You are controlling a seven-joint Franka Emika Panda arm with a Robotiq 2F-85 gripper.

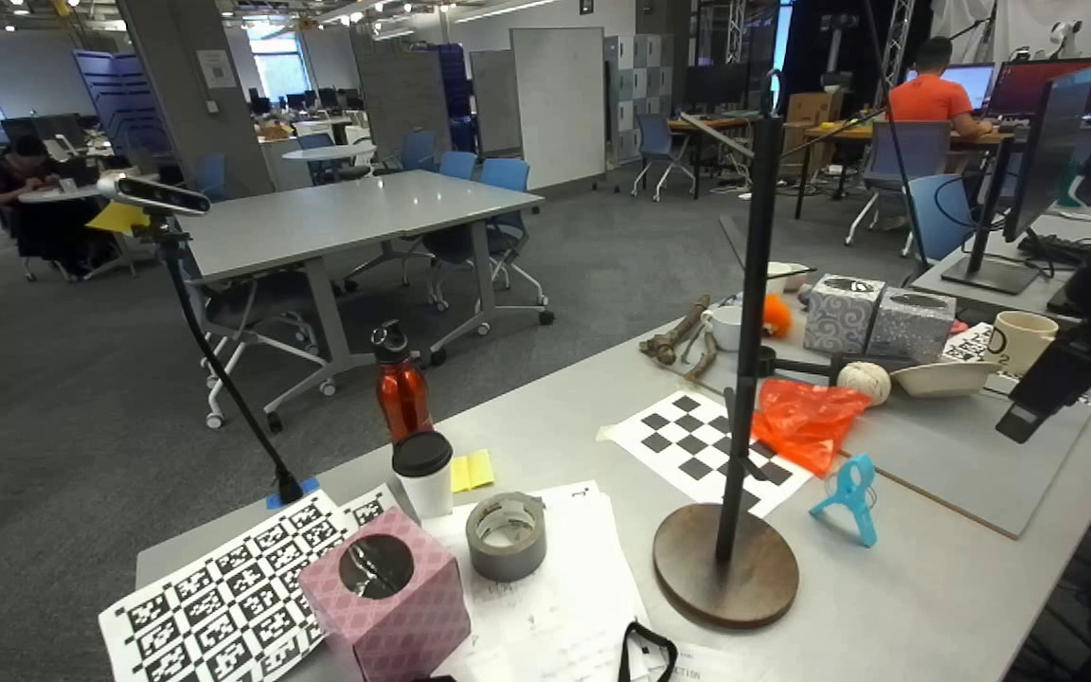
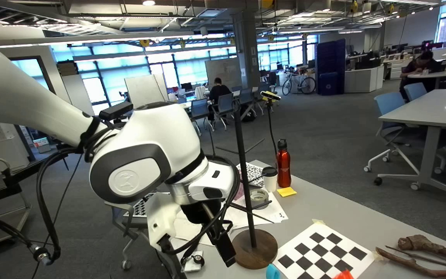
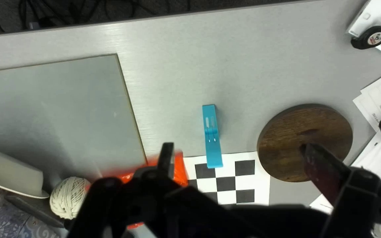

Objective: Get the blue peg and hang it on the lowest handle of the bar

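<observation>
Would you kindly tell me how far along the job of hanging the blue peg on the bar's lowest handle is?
Already done: little beyond positioning, it seems, with the end effector open above the table. In hand: nothing, as the blue peg stands on the table, ungripped. Left: grasping it, lifting it and hanging it on the bar, which holds no blue peg yet.

The light-blue peg (image 3: pixel 212 135) stands upright on splayed legs, below and apart from the fingers (image 3: pixel 166 153), seen between them in the wrist view. The bar (image 1: pixel 748 350), a thin black upright pole, has its round brown base (image 3: pixel 278 145) partly behind one finger there.
</observation>
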